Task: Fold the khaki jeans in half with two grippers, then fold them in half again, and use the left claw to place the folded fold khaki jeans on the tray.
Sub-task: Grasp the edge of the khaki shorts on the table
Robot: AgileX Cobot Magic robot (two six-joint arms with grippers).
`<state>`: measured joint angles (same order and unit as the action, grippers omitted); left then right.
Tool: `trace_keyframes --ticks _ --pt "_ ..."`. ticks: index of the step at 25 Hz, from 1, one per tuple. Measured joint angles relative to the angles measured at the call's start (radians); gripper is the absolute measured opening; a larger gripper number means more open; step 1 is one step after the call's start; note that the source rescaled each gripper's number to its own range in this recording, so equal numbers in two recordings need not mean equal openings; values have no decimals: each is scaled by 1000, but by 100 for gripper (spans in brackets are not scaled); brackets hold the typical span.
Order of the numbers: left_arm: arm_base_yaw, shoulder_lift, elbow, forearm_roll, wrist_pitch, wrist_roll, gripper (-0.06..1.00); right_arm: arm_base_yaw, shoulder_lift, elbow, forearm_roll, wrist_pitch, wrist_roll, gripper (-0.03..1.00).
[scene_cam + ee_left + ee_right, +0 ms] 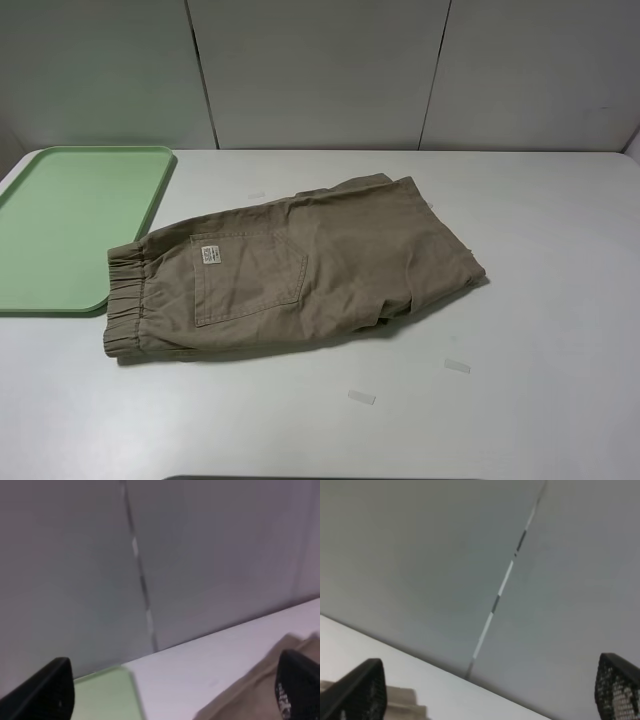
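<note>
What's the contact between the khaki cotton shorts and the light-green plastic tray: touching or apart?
Touching. Exterior high view: the khaki cotton shorts drape their waistband over the light-green plastic tray rim.

The left hand (pixel 175 692) has blunt black fingers (pixel 47 692), one faintly white-speckled; the right hand (pixel 492 687) has black, mesh-textured ones.

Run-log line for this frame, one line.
shorts: flat on table, waistband end over tray rim | left hand: open, empty | right hand: open, empty
</note>
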<state>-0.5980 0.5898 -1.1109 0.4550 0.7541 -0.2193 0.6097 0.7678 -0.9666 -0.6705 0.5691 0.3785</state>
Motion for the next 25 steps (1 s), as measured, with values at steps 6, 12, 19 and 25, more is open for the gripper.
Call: trace_keyframes --ticks 6,12,19,25 --pt "0 -189 -3 -216 209 81 78 0 -103 -1 231 72 -141 91" --pt "0 -297 48 -374 347 129 78 0 -115 -1 355 154 -201 91" --pt "0 -437 258 -450 365 141 78 0 -115 -1 381 151 -206 91" --pt "0 -464 483 -428 360 139 78 0 -115 -1 381 146 -206 91"
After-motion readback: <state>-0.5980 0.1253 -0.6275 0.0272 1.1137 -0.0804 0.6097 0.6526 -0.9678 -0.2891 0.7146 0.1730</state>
